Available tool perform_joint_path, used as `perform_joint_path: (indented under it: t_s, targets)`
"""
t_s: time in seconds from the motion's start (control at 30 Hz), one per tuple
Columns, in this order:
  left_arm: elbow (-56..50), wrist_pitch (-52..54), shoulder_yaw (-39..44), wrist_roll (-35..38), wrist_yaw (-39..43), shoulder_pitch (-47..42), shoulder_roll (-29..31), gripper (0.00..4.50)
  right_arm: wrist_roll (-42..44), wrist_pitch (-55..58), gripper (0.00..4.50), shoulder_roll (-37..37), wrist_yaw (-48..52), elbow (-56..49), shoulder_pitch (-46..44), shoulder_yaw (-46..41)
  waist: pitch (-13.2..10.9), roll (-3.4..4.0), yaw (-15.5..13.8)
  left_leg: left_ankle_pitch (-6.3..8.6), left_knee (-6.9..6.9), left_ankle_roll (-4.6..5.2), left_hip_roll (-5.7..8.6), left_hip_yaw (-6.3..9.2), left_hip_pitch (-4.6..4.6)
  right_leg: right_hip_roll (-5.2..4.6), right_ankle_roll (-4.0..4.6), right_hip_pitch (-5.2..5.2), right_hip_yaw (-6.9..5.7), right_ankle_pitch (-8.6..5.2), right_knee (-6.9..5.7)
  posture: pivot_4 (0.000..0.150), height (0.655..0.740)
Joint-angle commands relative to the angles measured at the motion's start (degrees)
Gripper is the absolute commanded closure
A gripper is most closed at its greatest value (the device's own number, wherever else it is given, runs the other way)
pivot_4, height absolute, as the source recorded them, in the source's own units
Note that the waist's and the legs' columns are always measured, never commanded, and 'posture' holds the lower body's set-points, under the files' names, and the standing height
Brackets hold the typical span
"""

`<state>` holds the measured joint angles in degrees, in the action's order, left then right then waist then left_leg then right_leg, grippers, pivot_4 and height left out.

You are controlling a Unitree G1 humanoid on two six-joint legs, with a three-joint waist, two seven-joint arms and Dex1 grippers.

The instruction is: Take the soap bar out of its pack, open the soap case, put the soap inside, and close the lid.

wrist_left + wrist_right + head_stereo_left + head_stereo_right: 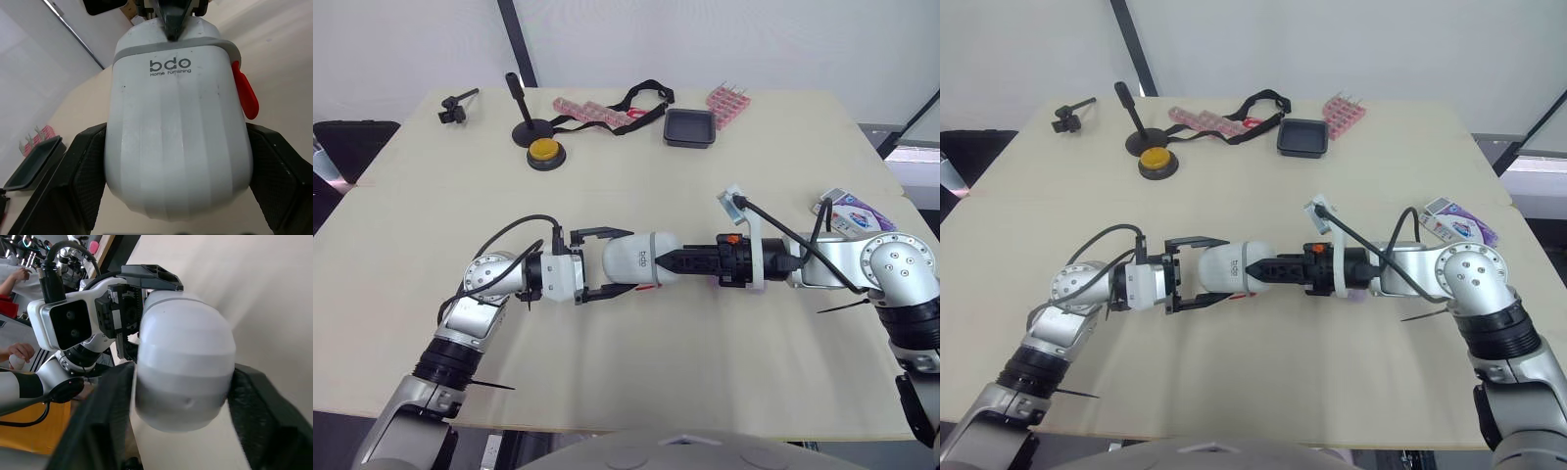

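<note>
The white soap case (641,259), marked "bdo" and with a red tab (244,93) on one side, is held between both grippers just over the table's middle. Its lid looks closed along a grey seam. My left gripper (622,261) is shut on the case's left end, its fingers (83,171) pressing both sides. From the right, my right gripper (668,260) is closing on the other end, with its pads (254,401) flanking the case. The purple and white soap pack (852,211) lies near the table's right edge, behind my right arm.
At the back of the table stand a black tray (689,127), a pink rack (728,103), a black strap (641,98), a yellow button (545,153), a black stand (524,117) and a small clamp (455,106). A person's hand (19,352) shows beyond the table.
</note>
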<state>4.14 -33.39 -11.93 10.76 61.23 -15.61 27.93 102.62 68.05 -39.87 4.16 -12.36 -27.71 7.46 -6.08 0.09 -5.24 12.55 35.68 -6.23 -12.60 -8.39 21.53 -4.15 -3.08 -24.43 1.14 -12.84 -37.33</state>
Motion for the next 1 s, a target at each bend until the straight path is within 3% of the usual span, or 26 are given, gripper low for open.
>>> perform_joint_path:
  t_s: [0.03, 1.0]
  targets:
    - [-0.31, -0.85, 0.11, 0.35, -0.60, -1.35, -0.22, 0.81, -0.11, -0.05, 2.44, 0.31, -0.18, -0.34, -1.33, -0.56, 0.00, 0.00, 0.01, 0.00, 0.00, 0.00, 0.00, 0.00, 0.00, 0.00, 0.00, 0.00, 0.00, 0.00, 0.00, 0.150, 0.7291]
    - [-2.35, 0.77, 0.10, 1.06, -0.85, -0.19, 0.55, 0.81, 3.05, 3.17, 2.44, -2.01, 11.42, 2.63, 0.68, -4.19, -0.01, -0.02, 0.00, 0.00, -0.03, 0.00, 0.00, 0.00, 0.01, 0.01, 0.00, 0.00, 0.00, -0.01, 0.02, 0.150, 0.7291]
